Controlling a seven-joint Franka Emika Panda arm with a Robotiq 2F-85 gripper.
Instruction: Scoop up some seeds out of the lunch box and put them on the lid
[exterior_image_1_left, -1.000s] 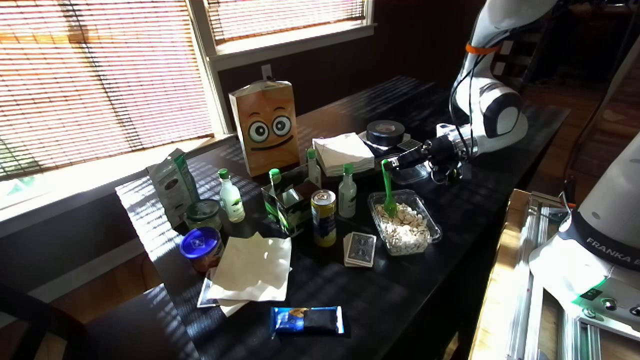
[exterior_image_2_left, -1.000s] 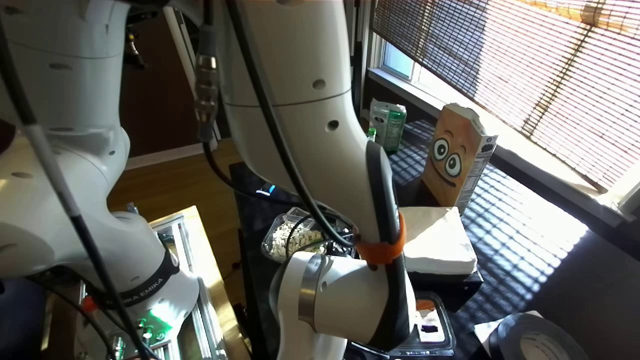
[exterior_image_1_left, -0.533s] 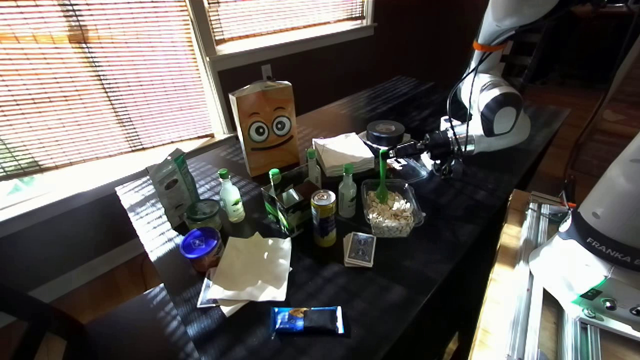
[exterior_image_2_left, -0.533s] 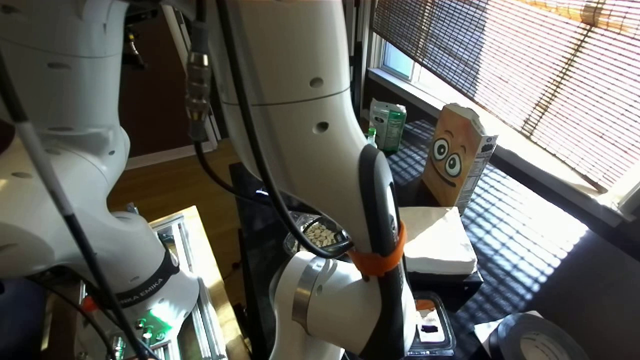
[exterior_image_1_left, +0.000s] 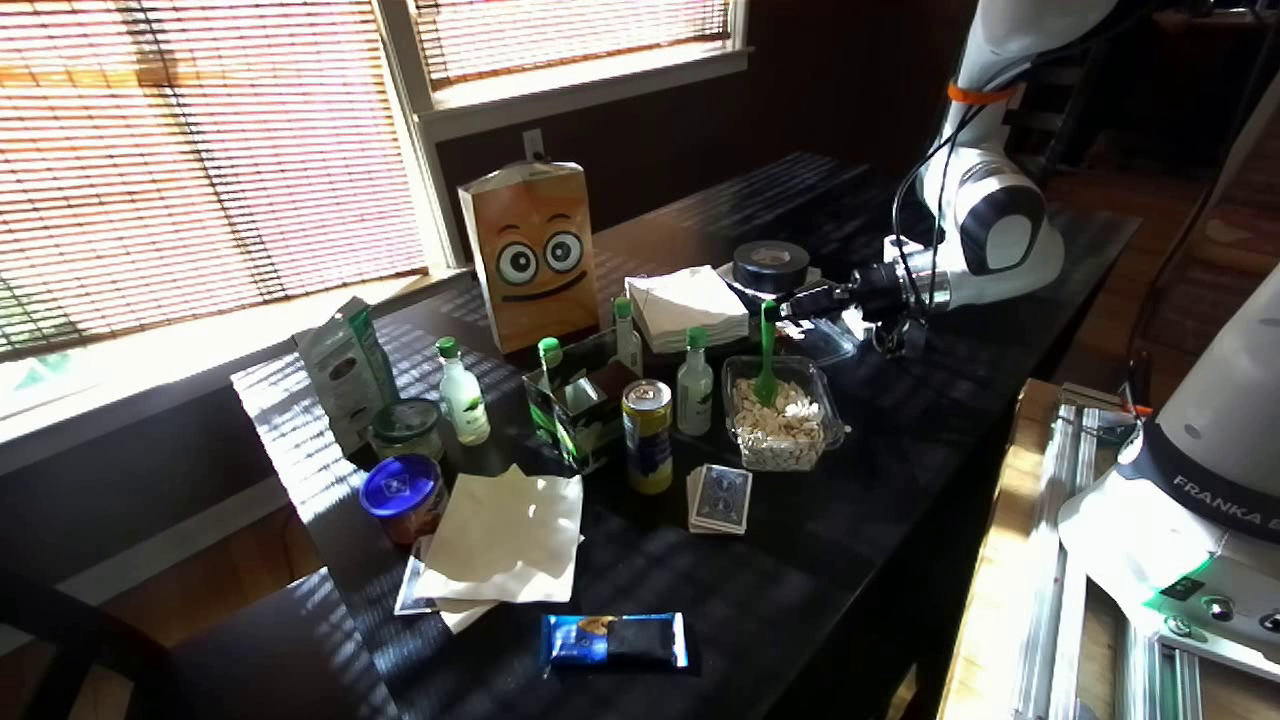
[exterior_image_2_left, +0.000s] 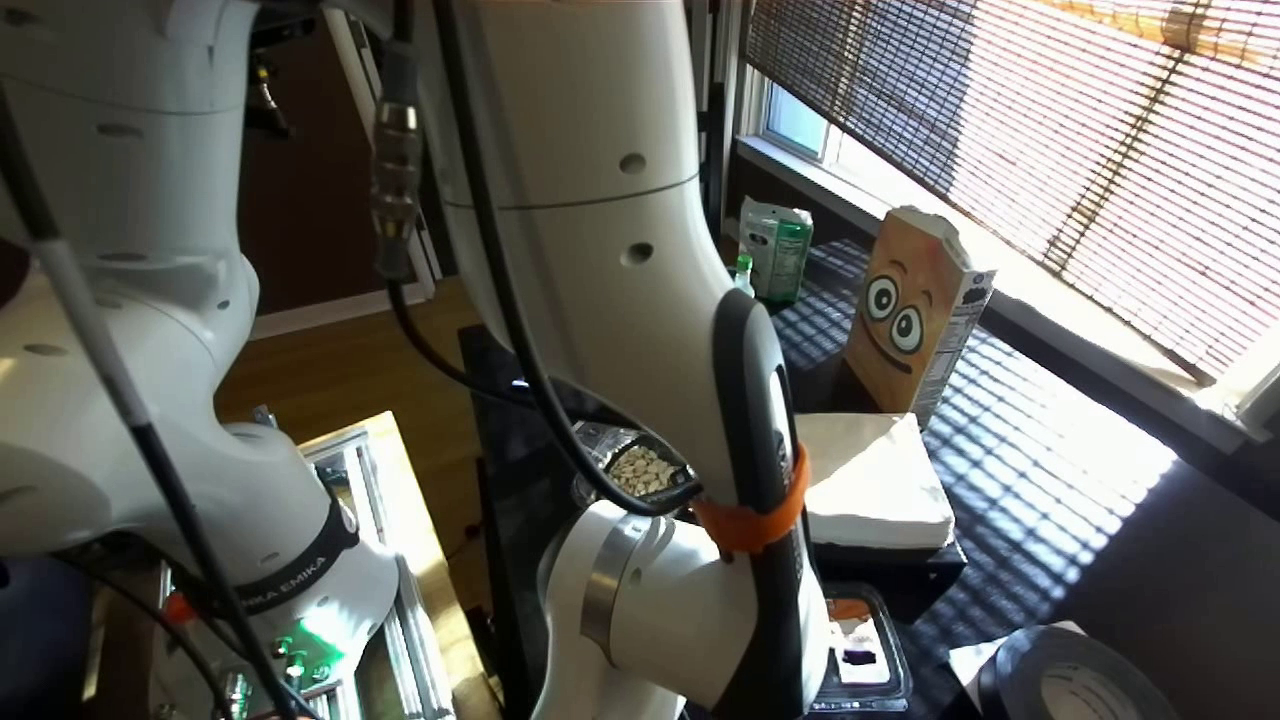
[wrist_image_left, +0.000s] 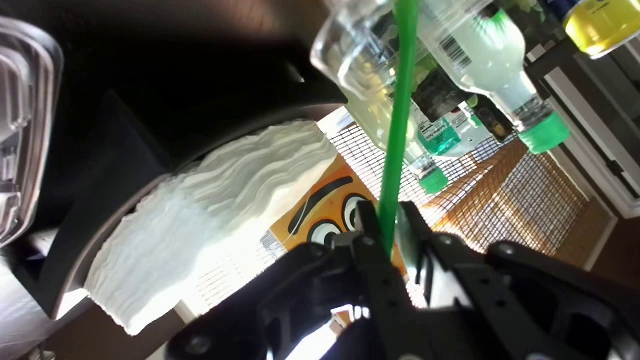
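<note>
My gripper (exterior_image_1_left: 785, 309) is shut on the handle of a green spoon (exterior_image_1_left: 767, 350). In the wrist view the handle (wrist_image_left: 400, 100) runs up from between the fingertips (wrist_image_left: 386, 212). The spoon stands almost upright, its head among the pale seeds (exterior_image_1_left: 785, 425) near the far side of the clear lunch box (exterior_image_1_left: 838, 427). In an exterior view the arm hides the gripper and spoon; some seeds (exterior_image_2_left: 640, 470) show beside a cable. A clear plastic lid (exterior_image_1_left: 825, 345) lies behind the lunch box, under the gripper, and shows in an exterior view (exterior_image_2_left: 893, 660) and at the wrist view's left (wrist_image_left: 47, 100).
A green-capped bottle (exterior_image_1_left: 694, 385) stands close beside the lunch box, with a yellow can (exterior_image_1_left: 649, 440) and a card deck (exterior_image_1_left: 722, 497) nearby. White napkins (exterior_image_1_left: 690, 305) and black tape (exterior_image_1_left: 771, 265) lie behind. The face carton (exterior_image_1_left: 535, 260) stands further back.
Over the last second the lunch box has shifted back and slightly left in an exterior view, together with the spoon and gripper. Over the last half second there is hardly any movement.
</note>
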